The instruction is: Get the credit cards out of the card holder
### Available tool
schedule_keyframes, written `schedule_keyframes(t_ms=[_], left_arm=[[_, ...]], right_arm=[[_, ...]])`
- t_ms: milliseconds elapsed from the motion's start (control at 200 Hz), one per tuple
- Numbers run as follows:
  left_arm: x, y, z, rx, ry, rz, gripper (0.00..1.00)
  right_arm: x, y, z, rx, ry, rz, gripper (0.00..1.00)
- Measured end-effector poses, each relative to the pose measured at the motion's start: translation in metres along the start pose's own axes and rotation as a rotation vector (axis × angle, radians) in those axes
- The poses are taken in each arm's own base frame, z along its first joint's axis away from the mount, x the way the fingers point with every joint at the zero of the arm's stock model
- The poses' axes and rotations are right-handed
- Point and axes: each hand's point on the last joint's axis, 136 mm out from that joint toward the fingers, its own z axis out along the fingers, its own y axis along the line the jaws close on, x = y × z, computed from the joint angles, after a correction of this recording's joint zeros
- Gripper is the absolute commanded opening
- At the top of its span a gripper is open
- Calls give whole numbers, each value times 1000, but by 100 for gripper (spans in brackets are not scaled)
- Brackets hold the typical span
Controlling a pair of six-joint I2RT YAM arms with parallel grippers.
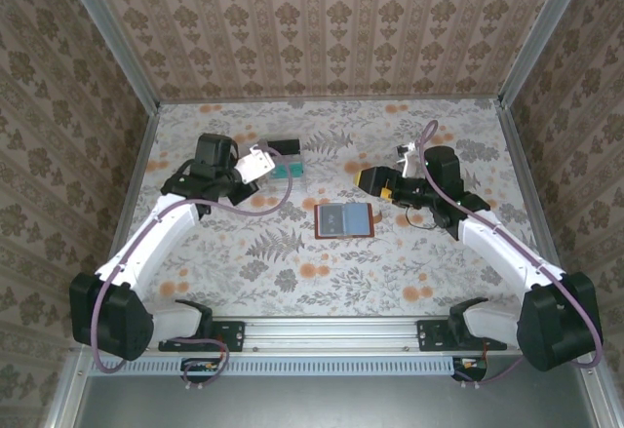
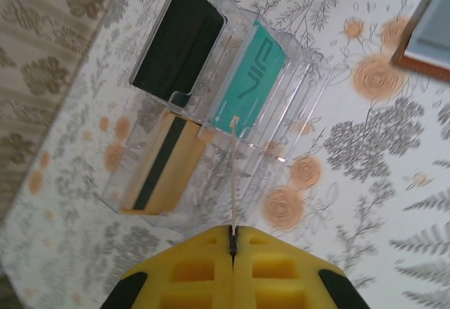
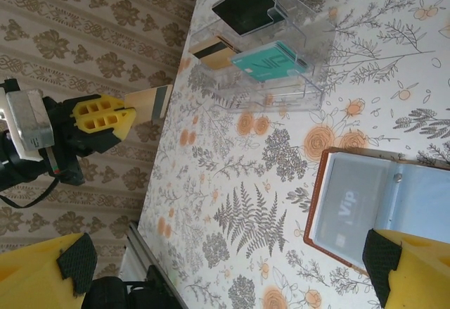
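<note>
Floral-print table point(image 1: 292, 272), orange blooms and grey fern sprigs on a pale ground, patterned wall panels on three sides. Two items directly on it. Near centre: card holder point(image 1: 344, 220), open flat, blue-grey inside facing up, reddish-brown edge showing all round. Toward the far left: clear plastic compartment tray point(image 2: 302, 105), sitting flat, well apart from the card holder, bare print between the two.
</note>
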Motion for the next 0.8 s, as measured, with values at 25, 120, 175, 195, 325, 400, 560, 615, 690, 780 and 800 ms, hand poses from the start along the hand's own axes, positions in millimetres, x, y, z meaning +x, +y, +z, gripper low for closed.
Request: schedule_keyframes(t_ms=[25, 120, 175, 195, 325, 400, 560, 615, 690, 780, 800], left_arm=[[0, 1, 1, -3, -2, 38, 0], [5, 3, 6, -12, 3, 154, 0], [8, 4, 13, -18, 10, 218, 0], [10, 4, 15, -19, 13, 233, 0], [23, 4, 34, -20, 35, 324, 0], [32, 8, 43, -21, 50, 344, 0], [40, 22, 56, -48, 63, 370, 0], [41, 23, 61, -46, 66, 378, 0], [42, 24, 67, -42, 68, 387, 0], [41, 27, 74, -41, 69, 390, 0], [41, 27, 75, -40, 70, 389, 0]], right_arm=[[0, 0, 0, 1, 0, 0, 100], [2, -1, 0, 3, 3, 3, 100], [2, -2, 0, 5, 5, 6, 100], [3, -2, 0, 6, 6, 7, 100], [2, -3, -1, 13, 2, 8, 100], [2, -3, -2, 15, -3, 6, 100], [1, -3, -2, 20, -6, 6, 100], [1, -3, -2, 20, -6, 6, 100], [1, -3, -2, 20, -6, 7, 100], [1, -4, -2, 20, -6, 7, 100], [1, -4, -2, 21, -5, 8, 100]])
